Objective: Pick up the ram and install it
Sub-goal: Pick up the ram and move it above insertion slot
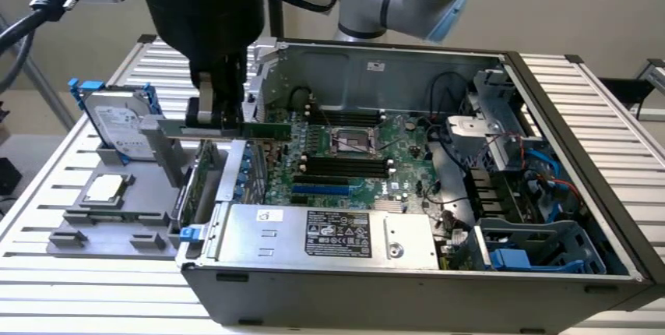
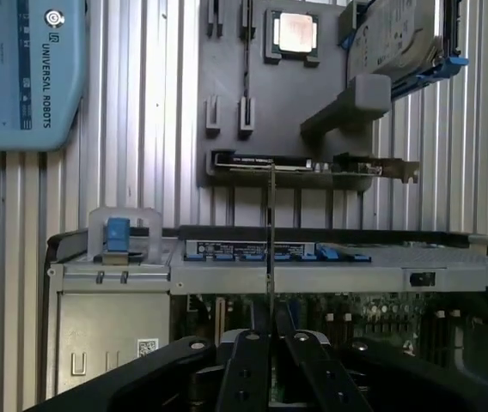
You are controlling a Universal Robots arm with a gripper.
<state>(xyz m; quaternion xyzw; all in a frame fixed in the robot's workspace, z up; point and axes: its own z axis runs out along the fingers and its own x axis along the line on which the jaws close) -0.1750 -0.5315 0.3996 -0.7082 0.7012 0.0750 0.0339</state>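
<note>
Claw (image 1: 220,119) pressed together on the ram (image 1: 260,130), pinching the green stick a little off centre, it seems, with more of it reaching level toward the exterior view's right. Held in the air, touching nothing, just over the case (image 1: 416,296) wall on the exterior view's left. So between the grey holder (image 1: 114,222), near the worktop's edge on that side, and the board inside the case. Not yet over the black slots (image 1: 343,165), near but deeper in the case.

Judged as the carrying step. To do it well:
- Keep the stick level, with its long edge parallel to the slots.
- Keep it high enough to pass the case wall and the metal box (image 1: 249,230) at the case's front.
- Move slowly, to avoid swing of the free end under such a grip.

From the exterior view: length of the ram, its height over the case, and the way to the slots. From the wrist view: claw (image 2: 270,335) with the ram (image 2: 270,223) edge-on as a thin line, straight between the fingers (image 2: 248,369), leaning to neither. Beyond it, the holder (image 2: 321,86) with the card (image 2: 313,163) and the processor (image 2: 295,33). Best to check sideways lean from the wrist, and reach and height from outside.
</note>
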